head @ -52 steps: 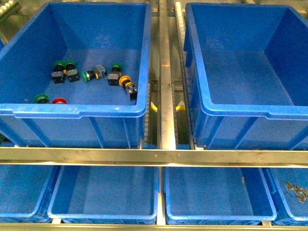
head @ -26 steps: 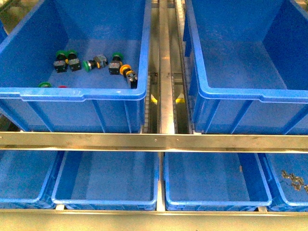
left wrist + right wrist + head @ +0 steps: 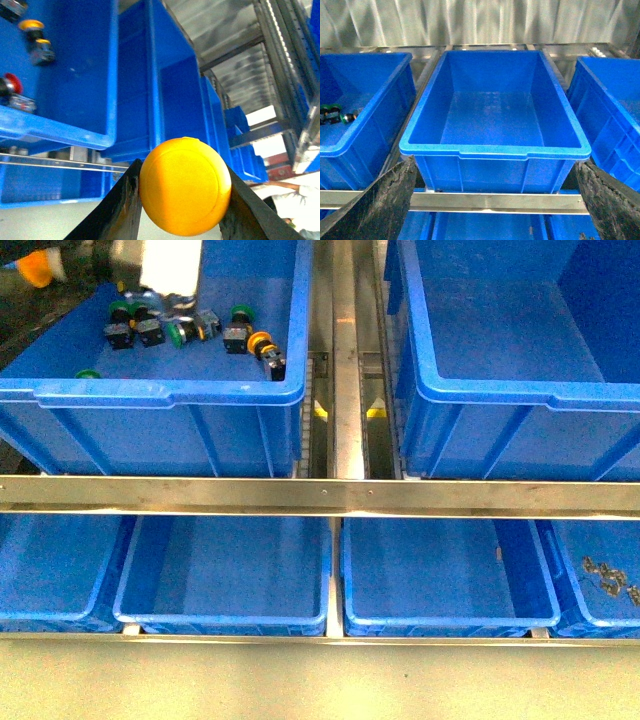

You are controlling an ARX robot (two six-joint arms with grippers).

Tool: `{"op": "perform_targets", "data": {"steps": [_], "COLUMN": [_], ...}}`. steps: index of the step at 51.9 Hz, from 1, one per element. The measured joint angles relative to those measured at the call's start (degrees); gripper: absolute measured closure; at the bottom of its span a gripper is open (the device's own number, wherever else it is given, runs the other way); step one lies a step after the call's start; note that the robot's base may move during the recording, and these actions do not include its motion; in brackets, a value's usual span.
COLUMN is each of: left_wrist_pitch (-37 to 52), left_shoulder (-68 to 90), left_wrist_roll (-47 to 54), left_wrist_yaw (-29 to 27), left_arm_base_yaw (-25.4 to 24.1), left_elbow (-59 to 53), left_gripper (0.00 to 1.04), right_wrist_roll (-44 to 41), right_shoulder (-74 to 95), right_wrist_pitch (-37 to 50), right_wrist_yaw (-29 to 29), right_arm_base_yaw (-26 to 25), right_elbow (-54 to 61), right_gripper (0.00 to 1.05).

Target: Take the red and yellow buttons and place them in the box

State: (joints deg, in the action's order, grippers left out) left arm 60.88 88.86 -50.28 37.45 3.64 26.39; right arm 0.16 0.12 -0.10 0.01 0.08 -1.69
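Yellow button (image 3: 185, 186) between claw (image 3: 180, 200) jaws

We see the left arm (image 3: 165, 270) cut off by the front view's top edge, hiding part of the upper left crate (image 3: 170, 395). A green cap (image 3: 88, 374) peeks over that crate's near rim. Small objects (image 3: 605, 578) in the lower right bin are too small to identify.

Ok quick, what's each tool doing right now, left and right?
Left tool: closed on a yellow button.
Right tool: open, holding nothing, facing an empty blue crate.
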Motion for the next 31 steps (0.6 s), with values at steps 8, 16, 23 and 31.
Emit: {"op": "perform_targets", "data": {"steps": [8, 16, 23, 31], "left_wrist_pitch": [3.87, 4.85, 6.12, 6.40], "left_shoulder": [5.20, 9.33, 11.47, 12.98], "left_wrist_roll": [-4.48, -6.32, -7.93, -8.94], "left_wrist_yaw": [-0.63, -1.84, -1.88, -1.88], "left_arm_base_yaw": [6.05, 9.68, 12.76, 15.02], "left_elbow": [4.61, 8.46, 11.06, 12.76], "left_gripper": [0.71, 0.71, 0.71, 0.71], "right_wrist_roll": [0.00, 0.00, 0.00, 0.00], "right_shoulder": [0.00, 0.02, 0.00, 0.00], "right_wrist_pitch": [0.00, 0.00, -0.02, 0.00], "right_wrist_yaw": [0.00, 0.00, 0.00, 0.00], "right_arm_base_yaw": [0.00, 0.00, 0.00, 0.00], "right_elbow": [0.00, 0.00, 0.00, 0.00], "right_gripper": [0.07, 0.07, 0.07, 0.07]}}
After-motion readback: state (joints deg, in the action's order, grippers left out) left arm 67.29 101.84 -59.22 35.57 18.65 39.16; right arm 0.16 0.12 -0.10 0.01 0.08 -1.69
